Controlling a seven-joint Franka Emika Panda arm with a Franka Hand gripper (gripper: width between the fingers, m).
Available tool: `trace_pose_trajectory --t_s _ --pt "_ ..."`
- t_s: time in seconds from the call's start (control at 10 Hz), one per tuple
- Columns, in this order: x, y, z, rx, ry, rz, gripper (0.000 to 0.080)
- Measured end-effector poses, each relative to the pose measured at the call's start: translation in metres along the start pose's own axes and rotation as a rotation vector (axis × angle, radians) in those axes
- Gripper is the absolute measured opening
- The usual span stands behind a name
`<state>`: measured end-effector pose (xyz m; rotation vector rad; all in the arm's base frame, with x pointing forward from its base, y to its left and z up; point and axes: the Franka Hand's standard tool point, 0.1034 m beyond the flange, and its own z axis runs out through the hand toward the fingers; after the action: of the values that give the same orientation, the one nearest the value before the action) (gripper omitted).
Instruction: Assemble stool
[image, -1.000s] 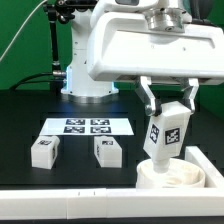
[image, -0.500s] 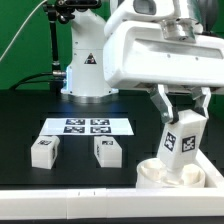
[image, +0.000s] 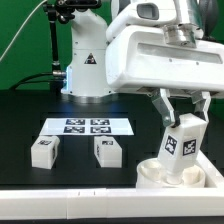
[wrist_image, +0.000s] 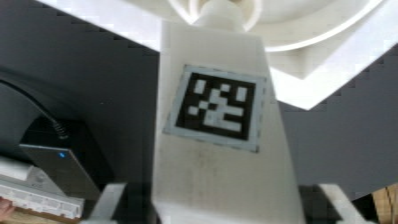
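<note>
Since a second ago, the hand (image: 182, 120) has carried its white blocky plastic leg (image: 180, 143) toward the exterior view's right and lower. That leg now stands tilted, its lower end at the round white ring-shaped seat (image: 150, 172) on the black desk (image: 25, 115). A second white leg (image: 43, 150) and a third white leg (image: 108, 151) lie apart, near the marker board (image: 87, 126). In the wrist view, the fingers (wrist_image: 111, 200) clamp the tagged leg on both sides, with the seat beyond its far end.
</note>
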<state>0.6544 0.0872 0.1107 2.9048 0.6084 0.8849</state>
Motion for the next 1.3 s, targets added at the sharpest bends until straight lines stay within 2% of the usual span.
trace_pose_trajectory --t_s 0.2,0.5,1.3 --pt "-0.002 -0.004 0.000 0.004 -0.003 -0.004 0.0325" --pt "-0.003 -0.001 0.000 0.002 -0.005 -0.003 0.0325" --pt "-0.014 -0.005 0.009 0.006 -0.020 -0.003 0.0325"
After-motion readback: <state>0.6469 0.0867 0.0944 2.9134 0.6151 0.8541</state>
